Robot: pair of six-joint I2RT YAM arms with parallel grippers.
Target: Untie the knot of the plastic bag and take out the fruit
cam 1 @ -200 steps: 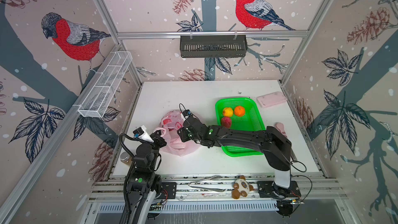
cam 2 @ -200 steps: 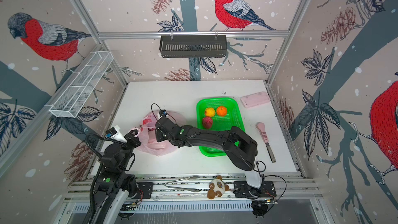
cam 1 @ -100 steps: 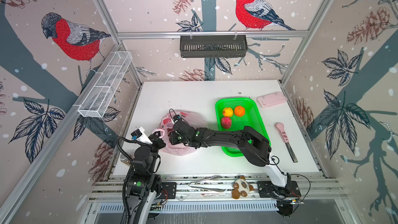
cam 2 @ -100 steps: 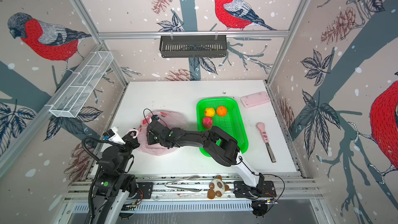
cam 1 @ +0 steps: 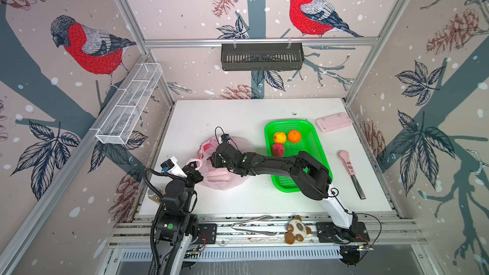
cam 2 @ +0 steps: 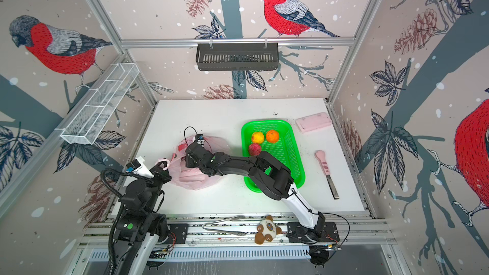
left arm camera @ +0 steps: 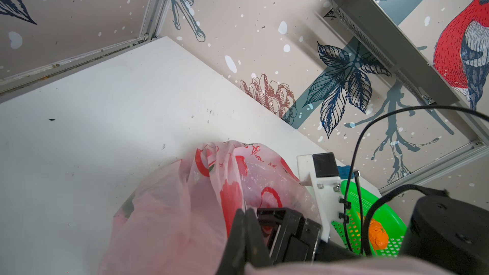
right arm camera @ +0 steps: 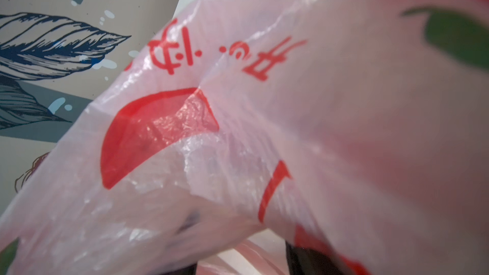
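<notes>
plastic bag [cam 1: 225, 181]: 1 | citrus [cam 1: 279, 137]: 2 | bumpy red fruit [cam 1: 277, 149]: 1 | green basket [cam 1: 310, 142]: 1 | pink case [cam 1: 334, 125]: 1 | knife [cam 1: 351, 171]: 1 | tongs [cam 1: 251, 227]: 1 | plush toy [cam 1: 297, 230]: 1 | wire rack [cam 1: 129, 104]: 1 | black wall basket [cam 1: 262, 56]: 1

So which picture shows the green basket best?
A top view: both show nearly the whole basket from above, fruit inside. The left wrist view catches only one corner. The right wrist view shows just the pink bag, no basket.

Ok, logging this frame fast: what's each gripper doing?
Left gripper: closed on a loop handle of the thin translucent pink plastic bag.
Right gripper: at the bag's opening, jaws hidden by plastic; cannot be told.
</notes>
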